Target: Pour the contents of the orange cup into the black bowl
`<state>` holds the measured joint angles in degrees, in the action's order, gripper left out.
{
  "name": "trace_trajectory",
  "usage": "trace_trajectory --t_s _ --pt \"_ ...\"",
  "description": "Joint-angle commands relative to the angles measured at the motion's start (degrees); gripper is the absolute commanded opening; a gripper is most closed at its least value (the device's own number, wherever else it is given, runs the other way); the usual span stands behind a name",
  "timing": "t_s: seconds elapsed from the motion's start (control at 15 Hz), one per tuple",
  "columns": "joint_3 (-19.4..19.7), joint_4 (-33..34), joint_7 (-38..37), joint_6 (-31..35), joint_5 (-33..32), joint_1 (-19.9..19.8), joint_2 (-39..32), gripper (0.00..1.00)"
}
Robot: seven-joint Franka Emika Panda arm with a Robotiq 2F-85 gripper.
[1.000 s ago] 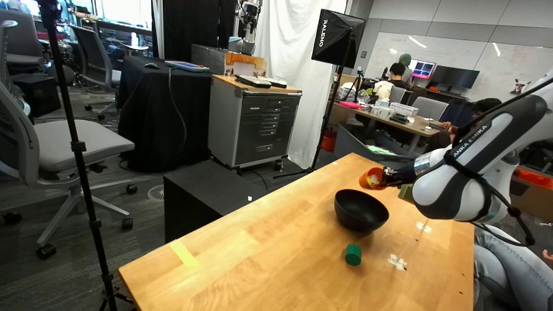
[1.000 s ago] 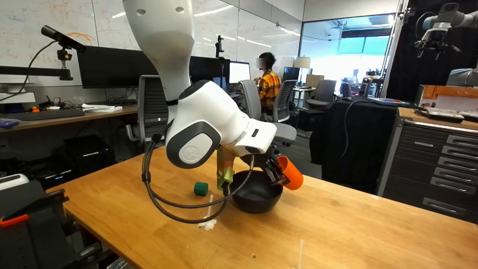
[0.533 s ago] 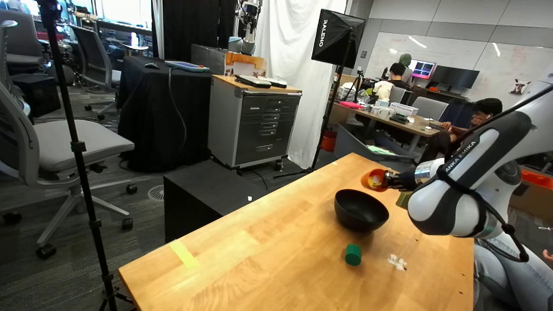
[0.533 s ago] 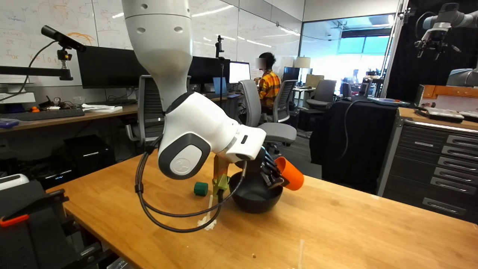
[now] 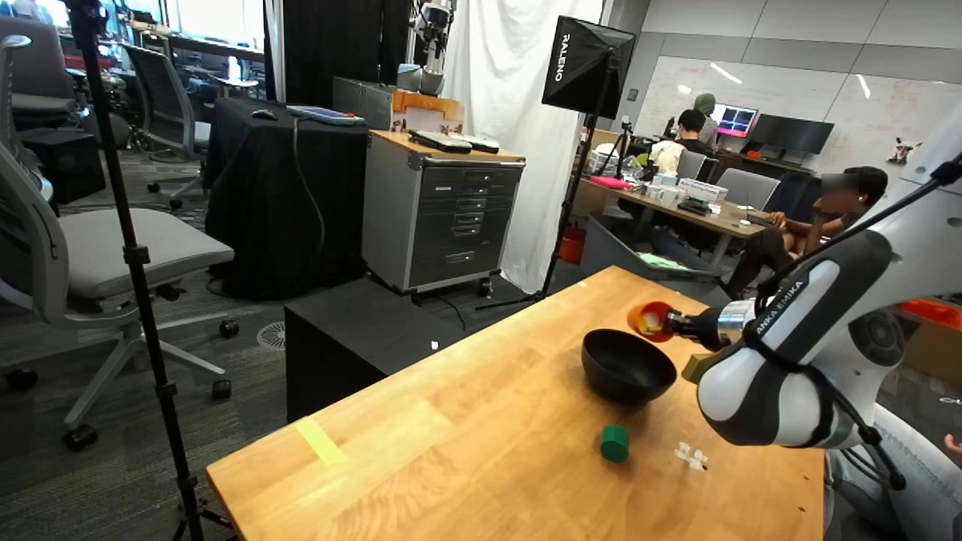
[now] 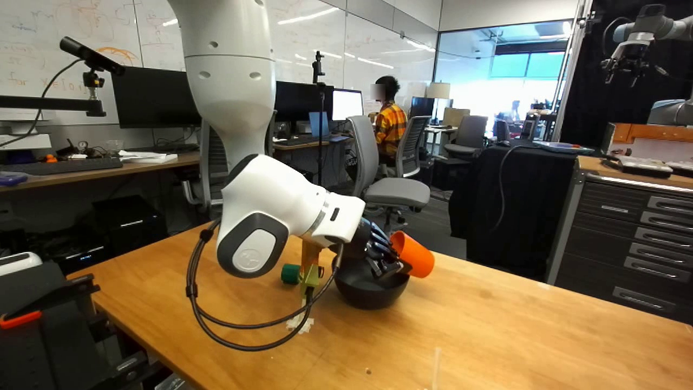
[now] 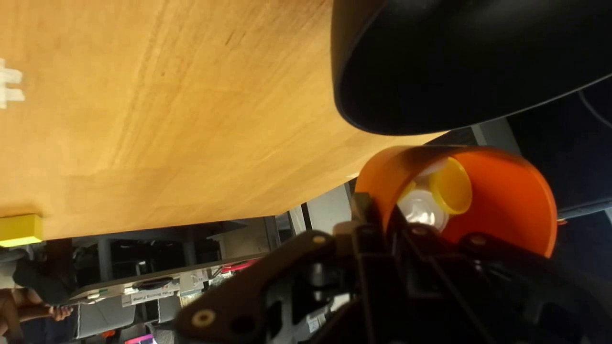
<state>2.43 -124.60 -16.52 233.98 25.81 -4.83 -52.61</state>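
Note:
In both exterior views the orange cup (image 5: pixel 640 321) hangs in the air near the black bowl (image 5: pixel 627 372). It lies well over on its side, and in an exterior view the cup (image 6: pixel 417 255) overlaps the right rim of the bowl (image 6: pixel 373 291). My gripper (image 7: pixel 384 217) is shut on the cup's wall, one finger inside and one outside. The contents (image 7: pixel 451 185), yellow and whitish round pieces, rest inside the cup (image 7: pixel 507 200) in the wrist view. The bowl (image 7: pixel 444 71) appears there at upper right; only dark surface shows inside it.
A small green block (image 5: pixel 614 443) stands on the wooden table (image 5: pixel 466 421) by the bowl. In the wrist view a yellow block (image 7: pixel 19 230) sits at the table's edge. Cables (image 6: pixel 254 346) hang from the arm low over the table.
The arm's wrist has swung lower and the hand has turned with it. The cup has shifted only slightly and leans further over; its pieces are still inside.

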Motion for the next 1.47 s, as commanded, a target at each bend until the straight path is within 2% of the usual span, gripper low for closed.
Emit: trace_trajectory --t_s 0.0,0.33,0.4,0.47,0.53,0.6,0.67,0.73,0.8,0.93,1.0,1.07,1.13,1.2,1.33,1.4 --pt "0.11 3.1 1.2 5.56 3.3 1.59 -3.17 0.01" --pt "-0.58 5.04 1.29 11.55 4.28 1.64 -5.6 0.01" --pt "5.1 6.75 -2.42 7.88 5.19 7.16 -5.62 0.01" --pt "5.68 7.25 -2.52 7.72 5.56 7.73 -5.99 0.01" --pt "0.77 6.77 1.38 11.77 5.33 3.04 -6.35 0.01" --pt "5.96 8.03 -2.14 9.28 6.36 8.13 -6.81 0.01" --pt "8.63 9.26 -3.7 7.66 7.07 10.86 -7.26 0.01" --pt "2.02 8.5 1.4 12.37 6.61 4.78 -7.31 0.01" --pt "10.71 10.27 -4.4 7.65 8.1 12.95 -8.29 0.01" --pt "7.17 9.14 -2.02 11.85 8.07 10.04 -8.98 0.01" --pt "13.23 10.75 -5.43 7.69 9.43 15.78 -9.9 0.01" --pt "12.37 10.44 -5.01 8.67 9.28 15.12 -10.6 0.01" --pt "9.84 9.11 -3.05 11.49 9.13 12.97 -10.56 0.01" --pt "14.69 10.01 -5.83 7.95 10.15 17.56 -11.62 0.01" --pt "11.77 8.67 -3.82 11.02 9.46 15.06 -12.3 0.01" --pt "16.44 9.6 -6.92 7.65 10.44 19.49 -13.55 0.01"
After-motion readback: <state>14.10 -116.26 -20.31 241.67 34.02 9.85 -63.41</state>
